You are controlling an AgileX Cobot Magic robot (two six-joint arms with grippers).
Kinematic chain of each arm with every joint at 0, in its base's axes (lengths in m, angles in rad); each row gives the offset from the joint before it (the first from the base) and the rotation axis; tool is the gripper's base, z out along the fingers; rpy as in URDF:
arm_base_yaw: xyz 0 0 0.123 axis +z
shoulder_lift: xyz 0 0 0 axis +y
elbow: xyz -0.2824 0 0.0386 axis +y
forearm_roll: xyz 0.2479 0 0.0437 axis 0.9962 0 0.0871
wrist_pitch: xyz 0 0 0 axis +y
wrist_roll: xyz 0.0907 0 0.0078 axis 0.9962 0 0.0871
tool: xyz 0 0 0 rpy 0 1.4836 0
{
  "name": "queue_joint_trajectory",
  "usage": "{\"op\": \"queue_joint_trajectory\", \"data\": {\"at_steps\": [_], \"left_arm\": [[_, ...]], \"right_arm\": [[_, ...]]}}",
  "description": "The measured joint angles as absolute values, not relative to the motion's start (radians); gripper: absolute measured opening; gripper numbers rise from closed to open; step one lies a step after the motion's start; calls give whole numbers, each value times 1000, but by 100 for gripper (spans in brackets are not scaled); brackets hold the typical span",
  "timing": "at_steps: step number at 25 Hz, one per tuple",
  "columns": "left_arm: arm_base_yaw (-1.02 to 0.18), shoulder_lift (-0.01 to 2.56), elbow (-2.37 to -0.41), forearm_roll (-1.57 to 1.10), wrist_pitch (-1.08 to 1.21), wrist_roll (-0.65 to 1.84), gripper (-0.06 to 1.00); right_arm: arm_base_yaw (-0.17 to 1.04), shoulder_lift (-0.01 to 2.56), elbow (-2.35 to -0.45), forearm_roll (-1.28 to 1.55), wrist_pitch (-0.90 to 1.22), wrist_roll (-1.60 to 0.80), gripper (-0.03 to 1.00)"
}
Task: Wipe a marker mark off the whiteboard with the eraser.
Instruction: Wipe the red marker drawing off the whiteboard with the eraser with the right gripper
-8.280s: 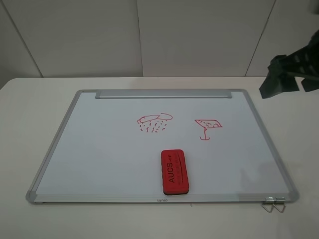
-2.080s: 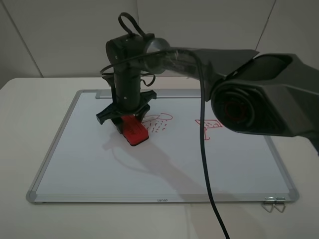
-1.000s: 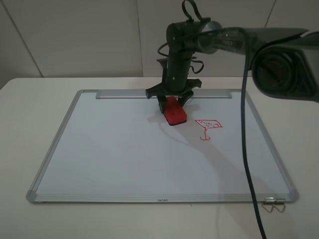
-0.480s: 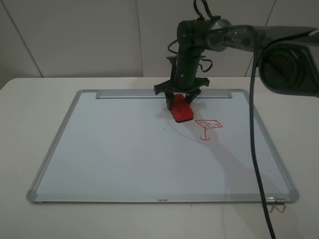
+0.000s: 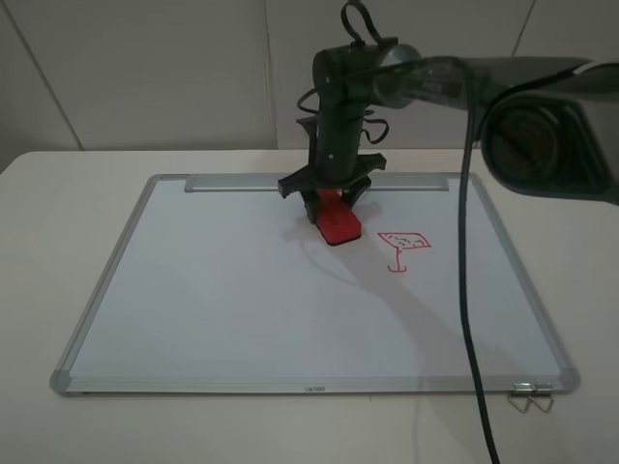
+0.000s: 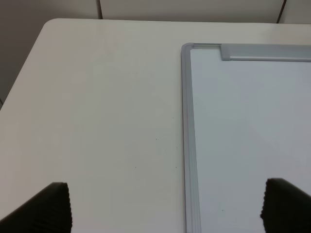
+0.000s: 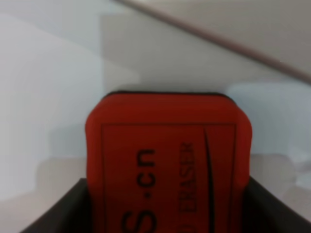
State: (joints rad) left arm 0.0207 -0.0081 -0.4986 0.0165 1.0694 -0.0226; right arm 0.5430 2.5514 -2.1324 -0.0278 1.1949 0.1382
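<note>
The whiteboard [image 5: 193, 300] lies flat on the table, with its silver tray bar [image 5: 232, 182] along the far edge. My right gripper [image 5: 329, 205] reaches across the board's far middle, shut on the red eraser [image 5: 338, 225], which rests tilted on the surface just before the tray bar. The right wrist view shows the eraser [image 7: 170, 160] filling the frame between the dark fingers [image 7: 73, 211]. No cloud-with-rain mark shows anywhere; the board around the eraser is bare white. My left gripper [image 6: 167, 213] hovers open off the board, facing its left edge, holding nothing.
A red cocktail-glass drawing [image 5: 402, 247] sits just right of the eraser. The right arm's black cable [image 5: 464, 290] hangs over the board's right side. A metal clip [image 5: 530, 396] lies at the near right corner. A white wall stands behind the table.
The cloud drawing seen 2.1 s ago is gone from the board. In the last half second the right gripper slid the eraser slightly left, back from near the glass drawing.
</note>
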Motion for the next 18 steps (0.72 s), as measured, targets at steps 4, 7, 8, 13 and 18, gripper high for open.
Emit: {"op": "queue_joint_trajectory", "data": {"at_steps": [4,7,8,13,18], "left_arm": [[21,-8,-499,17,1069,-23,78],[21,-8,-499,17,1069,-23,78],[21,-8,-499,17,1069,-23,78],[21,-8,-499,17,1069,-23,78],[21,-8,-499,17,1069,-23,78]], "right_arm": [[621,2555,-2131,50,1198,135,50],[678,2555,-2131,121,1199,134,50],[699,2555,-2131,141,1199,134,49],[775,2550,-2124,179,1200,134,49],[785,2547,-2123,169,1200,134,49]]}}
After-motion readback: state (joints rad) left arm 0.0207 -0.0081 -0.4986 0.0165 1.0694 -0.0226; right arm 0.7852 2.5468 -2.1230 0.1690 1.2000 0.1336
